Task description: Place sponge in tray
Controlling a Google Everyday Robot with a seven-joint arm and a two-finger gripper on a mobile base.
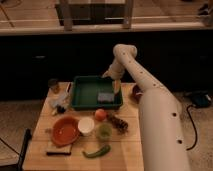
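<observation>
My gripper point(116, 86) hangs over the right end of the dark green plastic tray point(84, 92), a rectangle with raised sides. How wide it stands I cannot tell. The sponge point(105, 96), a flat, soft-looking grey-blue block, lies on the tray floor just beside it.

Sponge point(105, 97) in tray point(86, 90) — end effector point(114, 83) over right rim.

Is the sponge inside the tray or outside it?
Inside: the sponge lies flat on the floor of the tray, near its right wall. The gripper hangs just above it.
</observation>
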